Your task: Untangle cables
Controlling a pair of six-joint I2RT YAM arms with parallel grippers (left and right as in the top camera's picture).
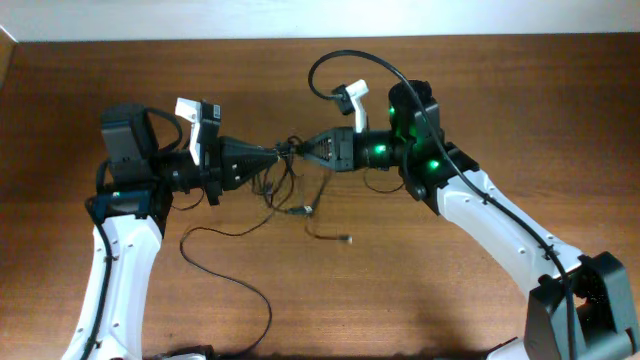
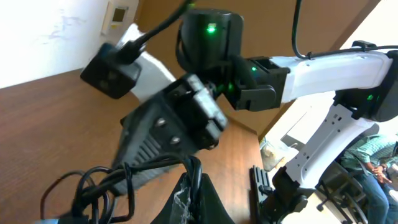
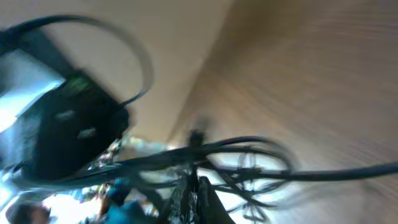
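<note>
The cables (image 1: pixel 277 186) are thin black cords knotted in a bundle that hangs between my two grippers above the brown table (image 1: pixel 120 70). Loose strands trail down to small plug ends (image 1: pixel 306 210) and one long strand (image 1: pixel 228 272) loops toward the front. My left gripper (image 1: pixel 279 155) is shut on the bundle from the left, with a strand pinched between its tips (image 2: pixel 198 190). My right gripper (image 1: pixel 300 150) faces it tip to tip and is shut on the cables (image 3: pixel 249 155) too. The right wrist view is motion-blurred, with its jaws (image 3: pixel 194 190) closed on dark strands.
A thick black arm cable (image 1: pixel 335 62) arcs behind the right wrist. The right arm (image 1: pixel 500 215) slants to the front right and the left arm (image 1: pixel 120 250) runs down the left side. Off the table's front edge, stands and a person (image 2: pixel 373 152) appear.
</note>
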